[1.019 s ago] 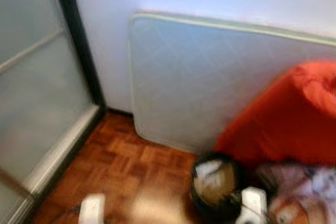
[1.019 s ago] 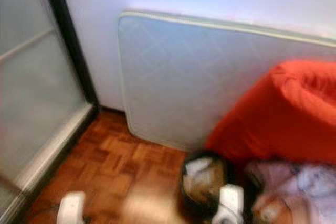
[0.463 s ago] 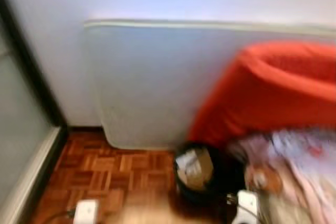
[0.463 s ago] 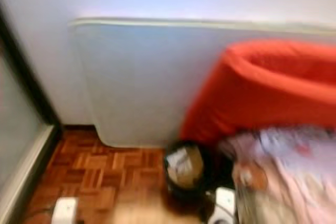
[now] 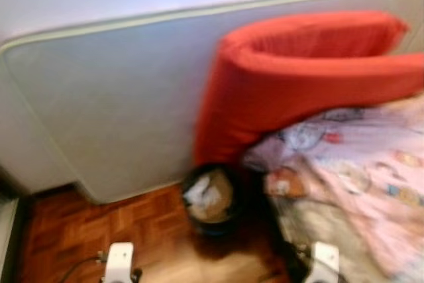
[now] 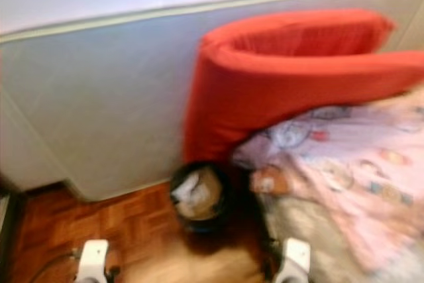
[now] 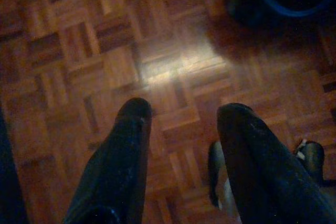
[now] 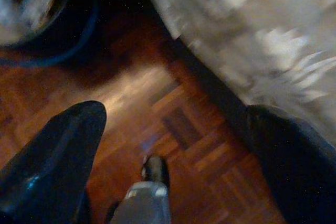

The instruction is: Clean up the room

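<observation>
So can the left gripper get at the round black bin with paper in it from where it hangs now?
Probably yes: the left gripper hangs open over bare parquet floor, and nothing lies between it and the round black bin.

Both arms low, left gripper (image 7: 184,109) & right gripper (image 8: 173,114) w/ fingers apart, pointing floorward.

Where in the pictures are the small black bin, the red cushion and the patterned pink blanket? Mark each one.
Black bin (image 5: 211,197): left eye view, on the paper inside it.
Red cushion (image 5: 265,97): left eye view, on its front face.
Pink blanket (image 6: 344,170): right eye view, on its patterned top.
</observation>
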Controlling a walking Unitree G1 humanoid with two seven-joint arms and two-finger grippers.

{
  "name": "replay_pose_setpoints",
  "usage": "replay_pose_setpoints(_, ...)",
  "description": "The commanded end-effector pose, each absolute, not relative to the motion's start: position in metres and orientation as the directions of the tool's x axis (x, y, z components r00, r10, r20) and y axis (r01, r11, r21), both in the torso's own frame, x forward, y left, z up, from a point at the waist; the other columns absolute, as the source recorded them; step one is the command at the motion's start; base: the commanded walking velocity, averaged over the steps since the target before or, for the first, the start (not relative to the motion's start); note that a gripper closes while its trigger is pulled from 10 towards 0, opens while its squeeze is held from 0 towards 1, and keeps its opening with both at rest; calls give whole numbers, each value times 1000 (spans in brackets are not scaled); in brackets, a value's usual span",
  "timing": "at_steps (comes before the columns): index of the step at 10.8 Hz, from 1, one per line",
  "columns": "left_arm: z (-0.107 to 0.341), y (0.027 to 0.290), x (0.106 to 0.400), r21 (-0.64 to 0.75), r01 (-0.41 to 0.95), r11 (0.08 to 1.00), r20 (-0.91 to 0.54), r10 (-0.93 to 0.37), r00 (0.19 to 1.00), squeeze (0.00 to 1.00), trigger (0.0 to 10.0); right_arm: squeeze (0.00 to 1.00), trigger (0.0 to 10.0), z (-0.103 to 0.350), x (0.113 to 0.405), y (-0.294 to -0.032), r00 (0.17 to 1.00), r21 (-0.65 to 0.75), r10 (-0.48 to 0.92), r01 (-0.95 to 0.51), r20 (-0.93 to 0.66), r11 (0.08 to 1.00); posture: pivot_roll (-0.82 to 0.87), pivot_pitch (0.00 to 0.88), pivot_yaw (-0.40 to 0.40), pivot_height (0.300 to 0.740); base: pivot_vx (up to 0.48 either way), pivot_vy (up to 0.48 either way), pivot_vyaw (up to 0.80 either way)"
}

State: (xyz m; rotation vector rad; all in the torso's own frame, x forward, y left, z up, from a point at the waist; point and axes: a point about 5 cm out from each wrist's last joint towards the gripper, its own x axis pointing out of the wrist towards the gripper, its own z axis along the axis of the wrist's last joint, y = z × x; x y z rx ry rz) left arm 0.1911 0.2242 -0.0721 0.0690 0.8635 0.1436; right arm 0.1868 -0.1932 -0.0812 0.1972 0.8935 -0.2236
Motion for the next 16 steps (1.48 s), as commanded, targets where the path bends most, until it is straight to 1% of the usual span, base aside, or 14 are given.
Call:
replay_pose_setpoints(1,-77,230,180,138,-94,986,-780,166,604,0,10000,0,10000,-84,184,-184,601,96,-91,272,-794,958,155,28,13,740,0,0,-788)
replay_pose_setpoints(4,-75,228,185,135,-88,987,-774,160,613,0,10000,0,10000,-81,187,-190,615,89,-102,273,-782,958,140,34,2,740,0,0,-788)
replay_pose_setpoints(7,-72,221,193,120,-94,988,-762,153,629,0,10000,0,10000,-74,199,-194,649,80,-107,252,-754,964,142,33,-10,740,0,0,-788)
replay_pose_setpoints(9,-73,217,194,113,-92,989,-762,145,631,0,10000,0,10000,-72,200,-205,651,53,-133,258,-747,965,141,18,-16,740,0,0,-788)
replay_pose_setpoints(10,-73,216,194,109,-95,989,-761,145,633,0,10000,0,10000,-68,206,-205,682,45,-136,241,-718,969,150,9,-19,740,0,0,-644)
replay_pose_setpoints(11,-73,217,194,109,-97,989,-761,146,632,0,10000,0,10000,-62,214,-204,713,31,-139,219,-687,975,153,3,-19,740,0,0,0)
replay_pose_setpoints(13,-73,223,191,115,-104,988,-760,155,631,0,10000,0,10000,-27,255,-207,871,-6,-126,140,-474,990,144,0,-10,740,0,0,0)
replay_pose_setpoints(14,-74,226,188,122,-99,988,-765,157,625,0,10000,0,10000,-9,270,-211,920,-15,-120,123,-374,992,137,0,-13,740,0,0,0)
replay_pose_setpoints(15,-74,226,187,125,-98,987,-767,159,622,0,10000,0,10000,-2,275,-212,939,-19,-120,121,-324,993,139,0,-18,740,0,0,0)
replay_pose_setpoints(16,-76,226,184,126,-102,987,-769,163,618,0,10000,0,10000,9,278,-217,964,-40,-135,130,-229,991,148,0,-27,740,0,0,0)
